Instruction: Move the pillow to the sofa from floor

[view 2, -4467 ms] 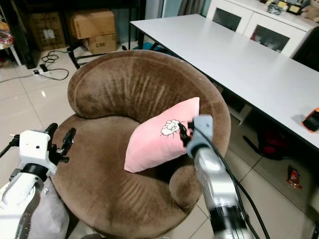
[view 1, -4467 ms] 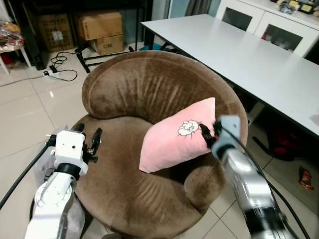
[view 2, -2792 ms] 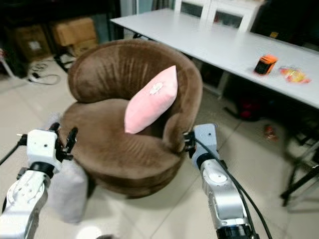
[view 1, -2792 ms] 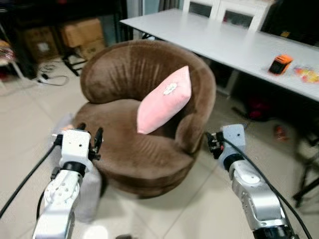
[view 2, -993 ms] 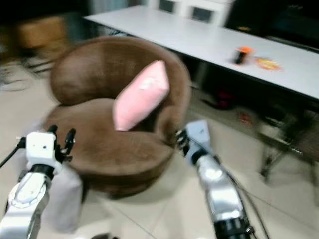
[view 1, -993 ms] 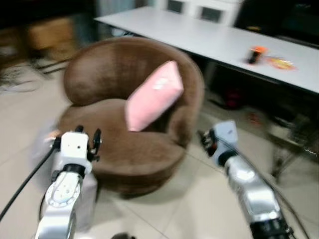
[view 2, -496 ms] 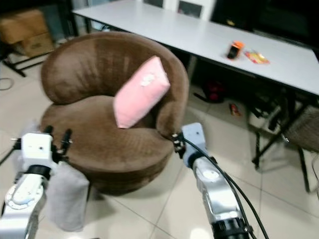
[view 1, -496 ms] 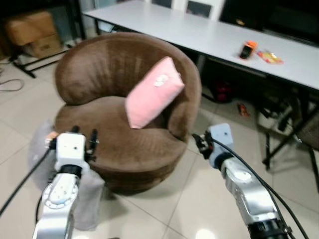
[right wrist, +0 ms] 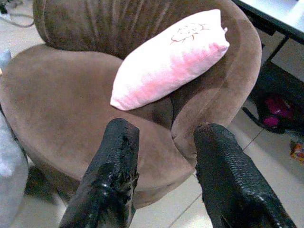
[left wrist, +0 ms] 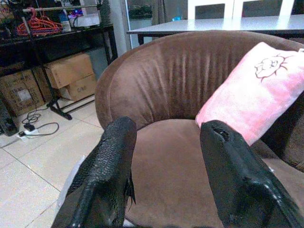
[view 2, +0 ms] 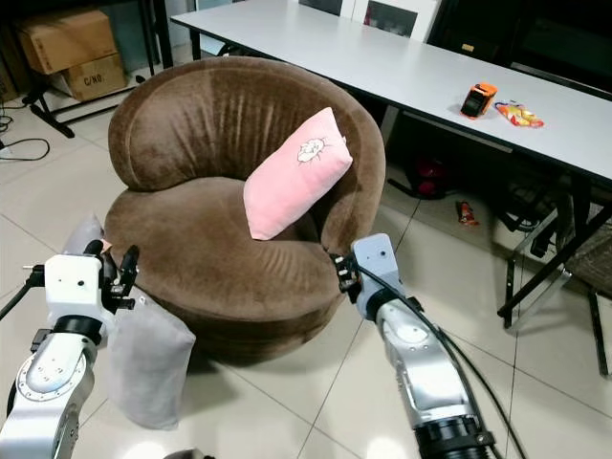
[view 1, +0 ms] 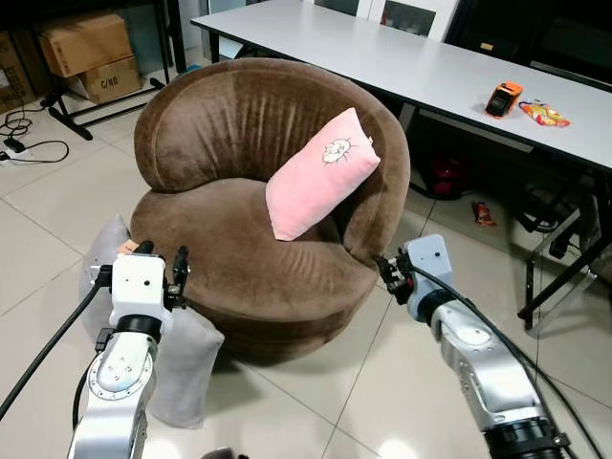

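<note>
Grey cushion (view 1: 182,368) leans on the floor against the sofa's (view 1: 249,191) left base. Just above it hangs the left gripper (view 1: 160,265), fingers spread and holding nothing, close to the sofa's front-left edge. On the sofa's seat the pink pillow (view 1: 320,172) stands tilted, propped against the back and right arm. Off the sofa's front-right edge sits the right gripper (view 1: 387,275), fingers spread wide, empty. Behind the sofa runs a white table (view 1: 411,67).
</note>
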Robot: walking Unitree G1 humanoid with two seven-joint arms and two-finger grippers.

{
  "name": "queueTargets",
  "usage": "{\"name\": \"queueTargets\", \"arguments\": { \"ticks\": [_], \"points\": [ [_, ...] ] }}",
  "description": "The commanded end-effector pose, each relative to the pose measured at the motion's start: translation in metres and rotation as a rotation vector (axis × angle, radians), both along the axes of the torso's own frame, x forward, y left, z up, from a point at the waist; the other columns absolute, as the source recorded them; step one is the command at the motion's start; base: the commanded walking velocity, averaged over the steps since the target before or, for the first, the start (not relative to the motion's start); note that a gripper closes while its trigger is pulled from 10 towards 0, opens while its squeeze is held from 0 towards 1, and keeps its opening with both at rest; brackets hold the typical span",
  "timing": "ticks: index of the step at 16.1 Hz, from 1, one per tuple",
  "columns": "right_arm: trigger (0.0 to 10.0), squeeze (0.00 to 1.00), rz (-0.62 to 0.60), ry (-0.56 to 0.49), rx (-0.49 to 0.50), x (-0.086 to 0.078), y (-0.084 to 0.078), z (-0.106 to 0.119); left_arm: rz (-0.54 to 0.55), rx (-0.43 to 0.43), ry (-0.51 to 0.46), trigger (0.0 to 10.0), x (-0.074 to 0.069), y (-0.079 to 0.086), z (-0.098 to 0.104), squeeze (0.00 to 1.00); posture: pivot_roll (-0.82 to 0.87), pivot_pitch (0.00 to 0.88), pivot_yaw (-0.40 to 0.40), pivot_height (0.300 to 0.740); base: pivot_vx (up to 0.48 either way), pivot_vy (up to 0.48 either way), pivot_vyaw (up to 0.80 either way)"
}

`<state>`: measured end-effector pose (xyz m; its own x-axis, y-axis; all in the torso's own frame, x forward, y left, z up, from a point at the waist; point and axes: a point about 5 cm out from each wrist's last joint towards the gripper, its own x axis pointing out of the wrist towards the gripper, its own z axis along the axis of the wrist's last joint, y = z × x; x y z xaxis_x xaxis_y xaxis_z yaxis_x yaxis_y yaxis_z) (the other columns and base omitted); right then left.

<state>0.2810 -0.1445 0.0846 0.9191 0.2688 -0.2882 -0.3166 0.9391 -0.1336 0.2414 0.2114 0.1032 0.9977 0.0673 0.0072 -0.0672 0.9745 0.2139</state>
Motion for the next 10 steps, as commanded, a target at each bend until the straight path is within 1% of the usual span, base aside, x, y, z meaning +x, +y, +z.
{"name": "queueTargets", "arguments": {
  "ticks": [1, 2, 4, 6, 10],
  "points": [
    [10.0, 0.00, 0.016, -0.008, -0.018, 0.001, 0.000, 0.000, -0.010, 0.007, -0.020, 10.0, 0.003, -0.004, 0.004, 0.00, 0.03, 0.000, -0.088, 0.740, 0.000, 0.375, 0.80],
    [10.0, 0.00, 0.008, -0.007, -0.011, 0.001, 0.001, -0.002, -0.009, 0.008, -0.022, 10.0, 0.003, -0.004, 0.005, 0.00, 0.03, 0.000, -0.088, 0.740, 0.000, 0.386, 0.80],
    [10.0, 0.00, -0.019, 0.006, 0.019, -0.001, 0.000, -0.005, -0.008, 0.008, -0.024, 10.0, 0.003, -0.004, 0.005, 0.00, 0.04, 0.000, -0.089, 0.740, 0.000, 0.394, 0.00],
    [10.0, 0.00, -0.013, 0.018, 0.017, -0.003, 0.002, -0.012, -0.004, 0.008, -0.024, 10.0, 0.002, -0.003, 0.005, 0.00, 0.04, 0.000, -0.089, 0.740, 0.000, 0.407, 0.00],
    [10.0, 0.00, -0.012, 0.028, 0.014, -0.001, -0.001, -0.016, -0.002, 0.008, -0.023, 10.0, 0.002, -0.003, 0.005, 0.00, 0.03, 0.000, -0.091, 0.740, 0.000, 0.427, 0.00]
  ]
}}
